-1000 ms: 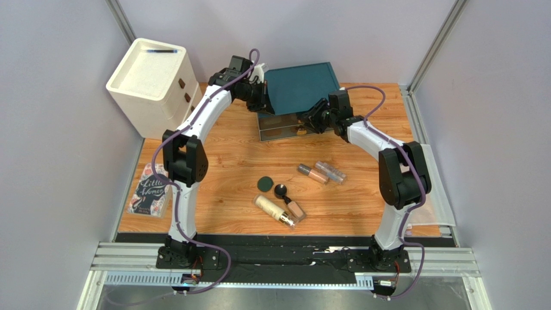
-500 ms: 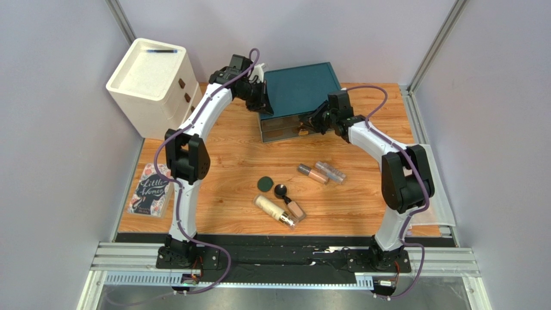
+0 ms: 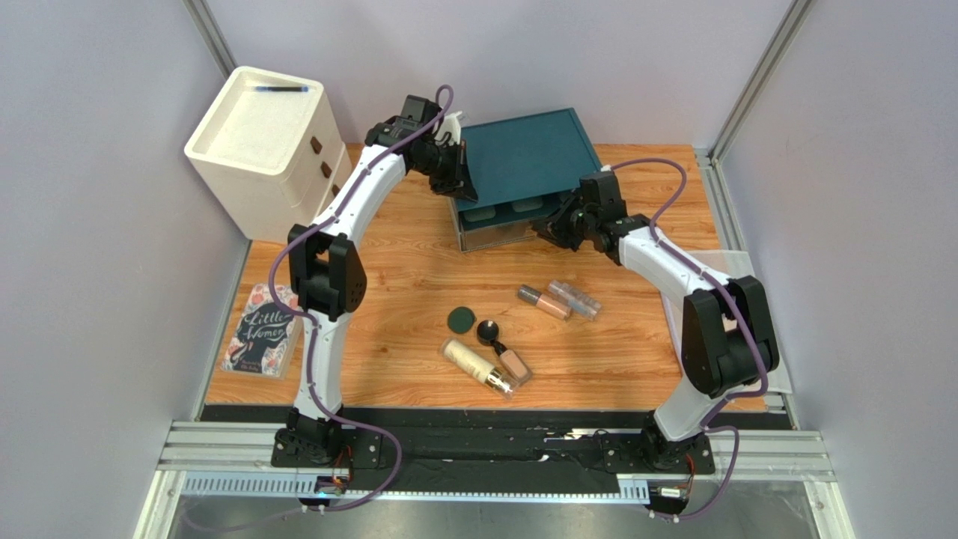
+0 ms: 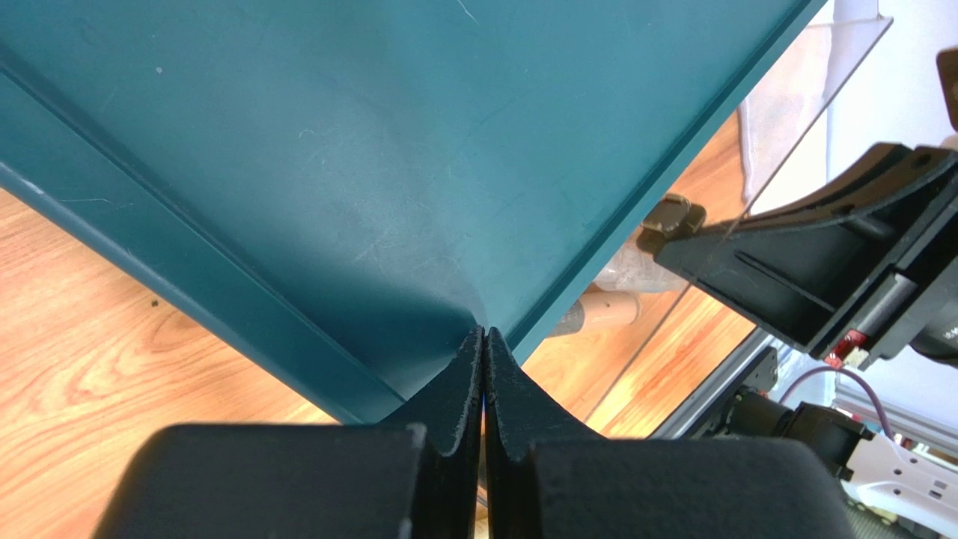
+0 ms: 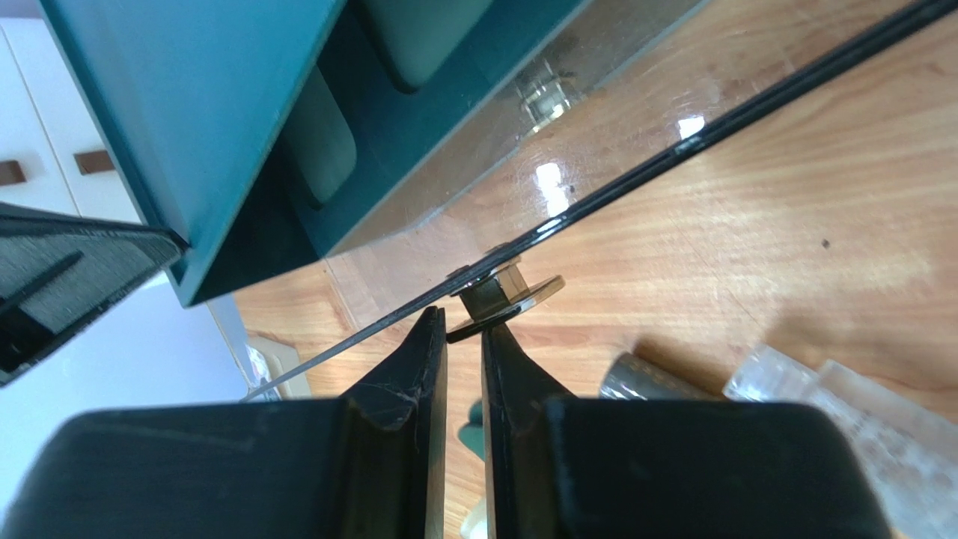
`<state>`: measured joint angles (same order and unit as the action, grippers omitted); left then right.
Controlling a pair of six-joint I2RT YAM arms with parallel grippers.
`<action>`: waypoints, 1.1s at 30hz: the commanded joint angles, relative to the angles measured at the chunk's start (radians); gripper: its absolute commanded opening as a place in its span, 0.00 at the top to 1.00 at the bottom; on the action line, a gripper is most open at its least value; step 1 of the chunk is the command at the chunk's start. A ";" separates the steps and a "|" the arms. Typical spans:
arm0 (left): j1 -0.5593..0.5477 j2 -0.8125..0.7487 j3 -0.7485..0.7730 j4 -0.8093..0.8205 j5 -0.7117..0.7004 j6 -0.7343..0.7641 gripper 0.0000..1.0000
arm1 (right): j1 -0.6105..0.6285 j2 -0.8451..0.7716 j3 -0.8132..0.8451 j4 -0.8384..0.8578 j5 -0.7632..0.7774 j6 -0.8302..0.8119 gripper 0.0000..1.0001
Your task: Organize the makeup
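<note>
**Layout, left to right**

- A white cabinet [image 3: 264, 133] stands at the far left corner. One book [image 3: 261, 328] lies near the left table [image 3: 394, 270] edge. Neither belongs to the task.
- The left gripper [image 4: 484, 350] has its fingers pressed together, with the tips against the left corner of the teal case [image 3: 526, 152]. Whether a thin lip is pinched between them cannot be told. Its likely function is to brace the case so it does not slide when the drawer is drawn.
- The drawer [image 3: 500, 228] has a clear front and stands partly out of the case toward the arms. Two compartments [image 3: 493, 210] are visible inside, and no cosmetic can be seen in them.
- The right gripper [image 5: 461, 326] is clamped on the brass knob [image 5: 503, 299] at the drawer front. This is the only handhold on that panel.

**Makeup [image 3: 506, 337]**

All items lie loose on the table, well apart from the case and between the two arms. None is held.

| Item | Count |
|---|---|
| compact [image 3: 459, 320] | 1 |
| jar [image 3: 488, 331] | 1 |
| bottle [image 3: 466, 359] | 1 |
| tubes [image 3: 545, 301] | 3 |

- One tube lies just beside the bottle.
- The other two tubes lie side by side further right.
- Total: six items.

**Status**

The step in hand is judged to be opening the storage. No item is sorted yet.
</note>
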<state>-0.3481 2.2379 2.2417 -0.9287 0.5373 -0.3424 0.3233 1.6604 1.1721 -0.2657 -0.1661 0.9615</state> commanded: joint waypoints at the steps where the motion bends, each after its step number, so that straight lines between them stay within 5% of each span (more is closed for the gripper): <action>1: 0.003 0.026 0.007 -0.062 -0.060 0.005 1.00 | -0.013 -0.054 -0.058 -0.233 0.088 -0.089 0.88; 8: 0.003 0.009 -0.011 -0.055 -0.073 0.006 1.00 | -0.006 -0.126 -0.084 -0.276 0.097 -0.133 0.87; 14: 0.003 -0.011 -0.019 -0.048 -0.088 0.000 1.00 | 0.013 -0.189 -0.100 -0.234 0.096 -0.179 0.75; 21: 0.003 -0.023 0.006 -0.062 -0.100 0.006 1.00 | 0.066 -0.293 -0.051 -0.260 0.115 -0.340 0.36; 33: 0.003 -0.078 -0.016 -0.065 -0.105 0.025 0.99 | 0.235 -0.340 -0.187 -0.359 0.234 -0.664 0.34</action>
<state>-0.3473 2.2185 2.2402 -0.9508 0.4717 -0.3485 0.5049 1.3128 1.0374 -0.5732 -0.0036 0.4271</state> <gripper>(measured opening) 0.008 0.659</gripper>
